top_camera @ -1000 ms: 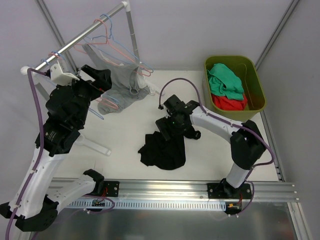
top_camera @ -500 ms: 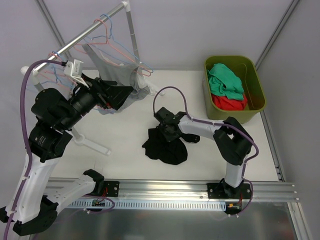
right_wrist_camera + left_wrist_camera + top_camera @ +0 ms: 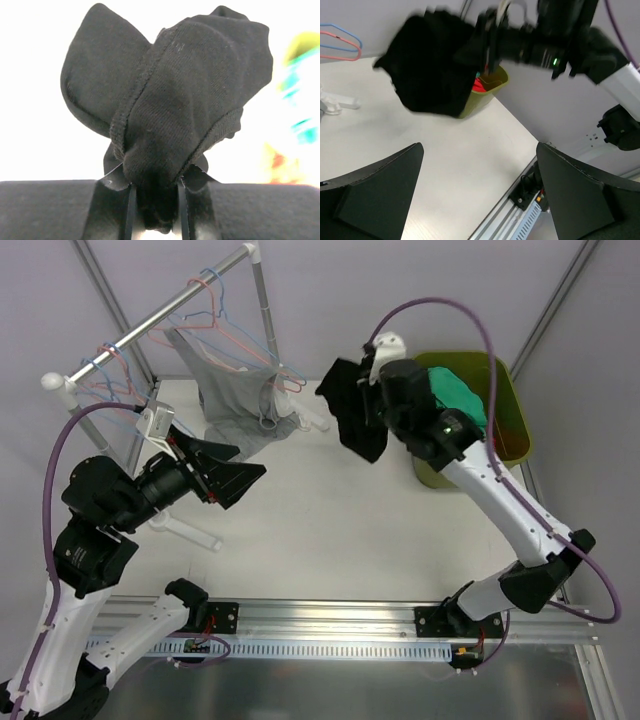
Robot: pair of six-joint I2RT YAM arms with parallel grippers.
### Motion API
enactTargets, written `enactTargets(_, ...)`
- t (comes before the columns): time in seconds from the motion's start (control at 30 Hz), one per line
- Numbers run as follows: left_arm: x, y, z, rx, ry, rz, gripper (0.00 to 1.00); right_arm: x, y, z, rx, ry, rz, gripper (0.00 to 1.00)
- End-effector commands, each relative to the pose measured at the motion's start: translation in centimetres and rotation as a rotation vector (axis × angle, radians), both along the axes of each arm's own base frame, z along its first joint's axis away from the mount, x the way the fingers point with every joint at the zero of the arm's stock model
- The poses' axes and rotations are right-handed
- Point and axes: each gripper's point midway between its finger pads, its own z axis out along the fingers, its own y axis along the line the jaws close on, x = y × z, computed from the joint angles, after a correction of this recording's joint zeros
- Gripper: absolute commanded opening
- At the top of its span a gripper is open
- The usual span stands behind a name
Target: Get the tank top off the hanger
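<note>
Your right gripper [image 3: 154,200] is pinched on the soft black cloth tank top [image 3: 185,100], bunched just in front of it. It's light and floppy, so hold a thick fold. Your left gripper [image 3: 477,192] gapes wide, empty.

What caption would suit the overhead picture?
Right gripper holds a black garment up beside the green bin; left gripper open near the clothes rack.

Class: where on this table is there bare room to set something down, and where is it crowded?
Bare: the middle of the table, between the left end effector, the right arm and front rail. Crowded: back left under the grey tank top and hangers; back right by the green bin.
</note>
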Motion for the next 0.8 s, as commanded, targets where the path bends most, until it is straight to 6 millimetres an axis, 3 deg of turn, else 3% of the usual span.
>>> enactTargets(0.0, -1.0, -0.5, 0.1, -0.027, 0.019, -0.052, 0.99, 2.6, -6.0, 7.3, -0.056, -0.154, -0.112, 0.0)
enactTargets(0.07, -1.1, -0.4, 0.4, -0.041, 0.021, -0.052, 0.99, 4.7, -8.1, 8.1, -0.059, -0.148, -0.157, 0.0)
enactTargets(0.1, -1.2, -0.2, 0.8, -0.059, 0.028, -0.041, 0.99, 5.2, -9.0, 10.2, -0.036, -0.187, -0.176, 0.0)
enactTargets(0.13, -1.1, -0.1, 1.0, -0.072, 0.037, -0.025, 0.99, 6.2, -10.5, 10.6, -0.047, -0.191, -0.203, 0.0)
enactTargets(0.23, -0.7, 0.5, 2.3, -0.128, 0.059, 0.027, 0.99, 8.6, -12.7, 10.4, -0.046, -0.177, -0.262, 0.0)
enactTargets(0.33, 0.3, 0.4, 2.4, -0.149, 0.125, 0.06, 0.99, 11.6, -18.5, 6.0, 0.016, -0.044, -0.425, 0.0)
enactTargets(0.37, 1.3, 0.1, 2.2, -0.144, 0.163, 0.074, 0.99, 12.1, -19.4, 4.2, 0.046, 0.006, -0.453, 0.0)
enactTargets(0.4, 1.8, 0.0, 2.0, -0.137, 0.183, 0.083, 0.99, 12.9, -19.9, 0.9, 0.061, 0.101, -0.467, 0.0)
enactTargets(0.43, 2.2, -0.3, 1.3, -0.12, 0.219, 0.086, 0.99, 13.0, -21.7, -2.2, 0.059, 0.18, -0.524, 0.09)
enactTargets(0.47, 3.0, -0.6, 1.1, -0.116, 0.245, 0.093, 0.99, 13.1, -22.1, -4.3, 0.066, 0.234, -0.55, 0.16)
enactTargets(0.5, 3.3, -0.7, 1.1, -0.115, 0.252, 0.101, 0.99, 12.9, -21.6, -7.7, 0.062, 0.343, -0.534, 0.26)
enactTargets(0.53, 3.6, -0.6, 1.1, -0.112, 0.261, 0.113, 0.99, 12.4, -21.6, -9.7, 0.067, 0.416, -0.531, 0.41)
enactTargets(0.6, 4.5, -0.6, 1.6, -0.099, 0.257, 0.141, 0.99, 11.1, -21.5, -12.1, 0.049, 0.504, -0.55, 0.5)
enactTargets(0.63, 5.0, -0.1, 1.4, -0.085, 0.268, 0.177, 0.99, 10.5, -21.8, -12.0, 0.06, 0.507, -0.571, 0.7)
enactTargets(0.7, 6.3, -0.1, 1.9, -0.056, 0.27, 0.213, 0.99, 9.4, -21.9, -11.9, 0.089, 0.513, -0.613, 0.94)
enactTargets(0.77, 8.1, -0.2, 1.9, -0.008, 0.287, 0.255, 0.99, 8.4, -22.2, -8.8, 0.122, 0.443, -0.624, 1.0)
